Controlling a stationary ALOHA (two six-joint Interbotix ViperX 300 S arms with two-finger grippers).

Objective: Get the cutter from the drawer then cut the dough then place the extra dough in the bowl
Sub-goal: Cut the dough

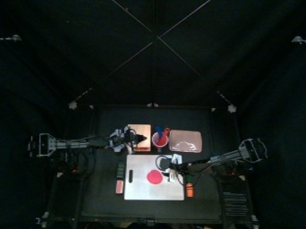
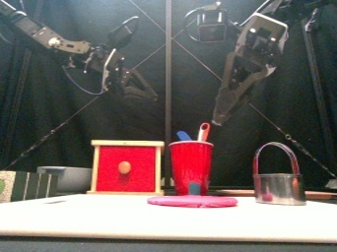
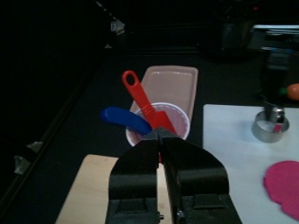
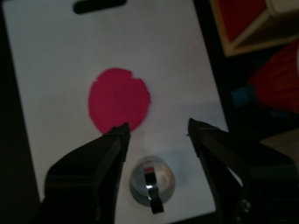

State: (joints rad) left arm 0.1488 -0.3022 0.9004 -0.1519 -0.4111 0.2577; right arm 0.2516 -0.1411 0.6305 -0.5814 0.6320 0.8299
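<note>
So the cutter [image 4: 152, 179] is already parked upright on the white cutting board [image 4: 52, 70], near its right edge. The flat pink dough [image 1: 153, 179] is laid out mid-board, apart from it and uncut. The right gripper [image 4: 158, 131] is held well above the cutter, jaws spread wide, nothing gripped. The left gripper [image 3: 160, 140] is hung over the wooden box [image 2: 128, 167] at the table's back left, jaws pressed together on nothing. The box's red drawer is seen shut, and the red cup [image 2: 191, 165] with its knives is stood just beside it.
</note>
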